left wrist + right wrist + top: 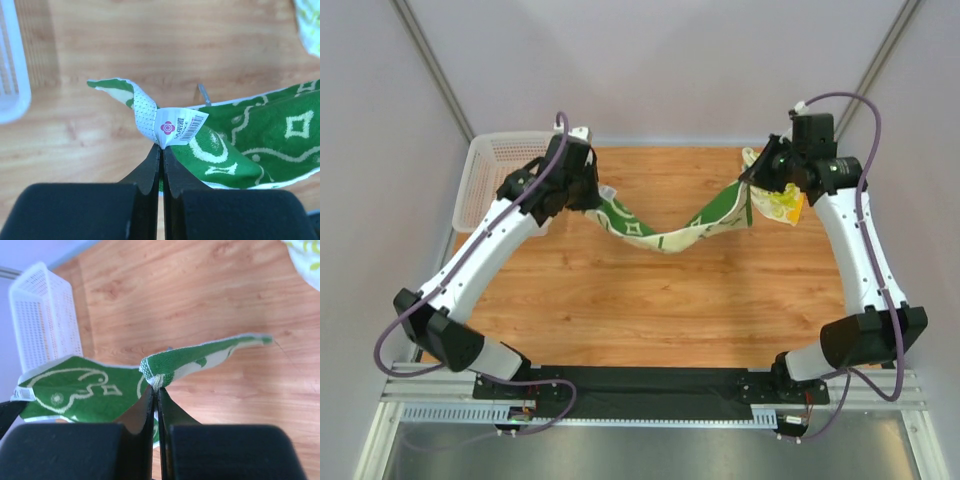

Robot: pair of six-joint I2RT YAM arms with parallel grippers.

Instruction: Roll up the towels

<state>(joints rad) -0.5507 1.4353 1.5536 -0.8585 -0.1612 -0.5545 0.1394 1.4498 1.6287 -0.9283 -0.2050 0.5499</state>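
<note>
The green-and-cream patterned towel (665,228) hangs stretched between both grippers above the wooden table, sagging in the middle. My left gripper (588,192) is shut on its left corner, beside the white label (181,125). My right gripper (757,178) is shut on its right corner (159,379). The towel also shows in the left wrist view (260,145) and the right wrist view (75,390). The second towel, cream with yellow-green blotches and an orange edge (782,203), lies crumpled at the back right, under the right arm.
A white plastic mesh basket (492,180) stands at the table's back left, partly under the left arm; it shows in the right wrist view (42,315). The wooden table (660,310) ends at grey walls behind and at the sides.
</note>
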